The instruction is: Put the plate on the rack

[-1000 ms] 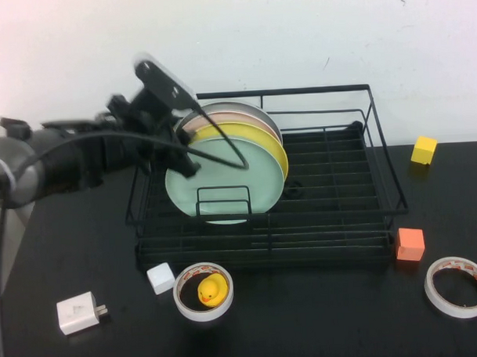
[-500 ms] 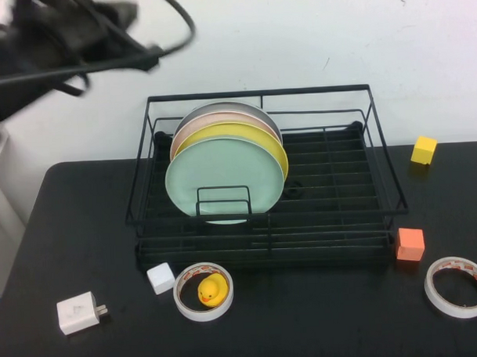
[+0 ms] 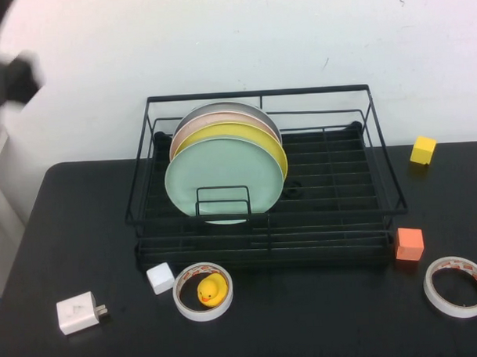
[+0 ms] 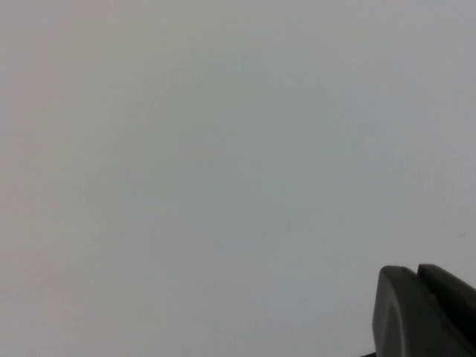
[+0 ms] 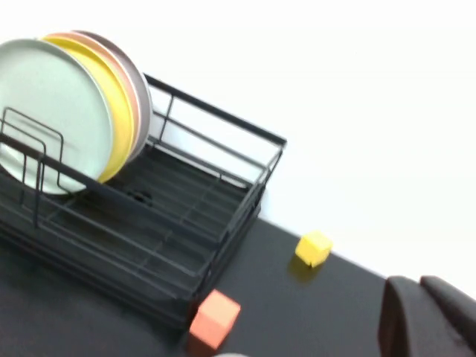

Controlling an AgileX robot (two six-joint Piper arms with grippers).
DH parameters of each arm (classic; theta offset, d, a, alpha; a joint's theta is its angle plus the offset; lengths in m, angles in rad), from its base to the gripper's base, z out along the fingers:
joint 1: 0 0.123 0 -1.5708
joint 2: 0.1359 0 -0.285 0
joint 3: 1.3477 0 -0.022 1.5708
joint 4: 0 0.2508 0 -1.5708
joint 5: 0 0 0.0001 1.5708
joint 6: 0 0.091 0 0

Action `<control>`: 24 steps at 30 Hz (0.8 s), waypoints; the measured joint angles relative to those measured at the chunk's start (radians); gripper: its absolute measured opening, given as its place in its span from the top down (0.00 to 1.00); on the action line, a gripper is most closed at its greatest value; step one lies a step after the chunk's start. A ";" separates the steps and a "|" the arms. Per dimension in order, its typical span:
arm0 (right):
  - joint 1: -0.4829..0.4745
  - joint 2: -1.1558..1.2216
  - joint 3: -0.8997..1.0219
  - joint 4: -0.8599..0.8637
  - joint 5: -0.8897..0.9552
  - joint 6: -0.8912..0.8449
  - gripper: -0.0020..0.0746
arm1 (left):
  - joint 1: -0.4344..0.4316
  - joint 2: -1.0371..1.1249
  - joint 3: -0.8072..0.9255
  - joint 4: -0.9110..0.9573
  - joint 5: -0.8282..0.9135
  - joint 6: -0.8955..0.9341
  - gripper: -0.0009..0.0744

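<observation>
At the front of the rack point(image 3: 333, 183), on its left side, the plate point(image 3: 223, 177) stands on edge, leaning back against the yellow plate point(image 3: 257, 139) with a pink and a grey one behind that; the small wire divider point(image 3: 223, 201) in front of its lower edge looks to be what keeps it from sliding forward, so it rests there with nothing gripping it. By this showing the placing appears done. Far up at the left edge of the high view a dark blur is the left arm point(image 3: 11, 77), well apart from the rack; its gripper point(image 4: 428, 309) shows in the left wrist view only as a dark corner against the pale wall, its fingers closed together and holding nothing. The right gripper point(image 5: 428, 316) is parked off to the right side, out of the high view, its fingers likewise closed on nothing; its camera looks across the table at the rack, the orange cube point(image 5: 214, 318) and the yellow cube point(image 5: 313, 248). Along the table's front lie a tape ring with a rubber duck point(image 3: 212, 289) inside, a white cube, a white plug and a second tape ring point(image 3: 458, 287), all clear of the rack.
</observation>
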 joint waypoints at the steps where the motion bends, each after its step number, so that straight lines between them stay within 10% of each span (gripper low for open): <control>1: 0.000 0.000 0.000 0.010 0.014 0.002 0.98 | 0.000 -0.036 0.032 -0.002 -0.028 0.001 0.99; 24: 0.000 0.000 0.000 0.351 0.157 -0.025 0.98 | 0.000 -0.542 0.636 -0.008 0.055 -0.147 0.99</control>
